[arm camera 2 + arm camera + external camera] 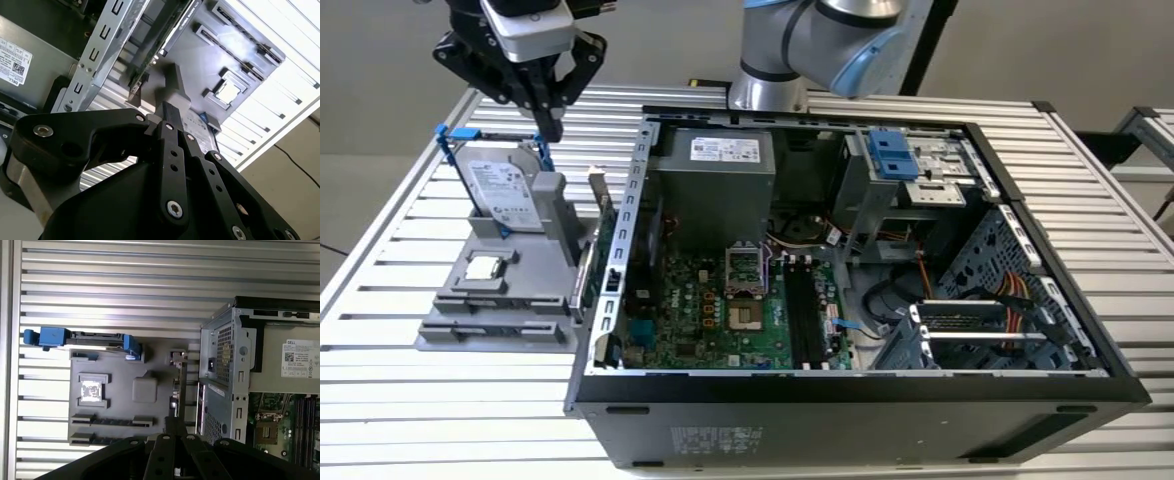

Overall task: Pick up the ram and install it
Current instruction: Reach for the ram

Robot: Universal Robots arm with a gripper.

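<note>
We note ram (600, 200) in low slots at gray fixture (494, 300) front, clear of case wall (627, 215); open room there. Gripper (551, 125) above, near hard drive (504, 190), fingers pressed together, empty

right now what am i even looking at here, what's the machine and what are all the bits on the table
It is a robot arm with a gripper, shut and holding nothing. The exterior view looks on from off the arm; both wrist views come from cameras riding on it. On the slatted table sit an open computer case and a grey holder. The holder carries a drive, a chip and the ram, a thin stick on edge. The gripper hangs above the holder.
</note>
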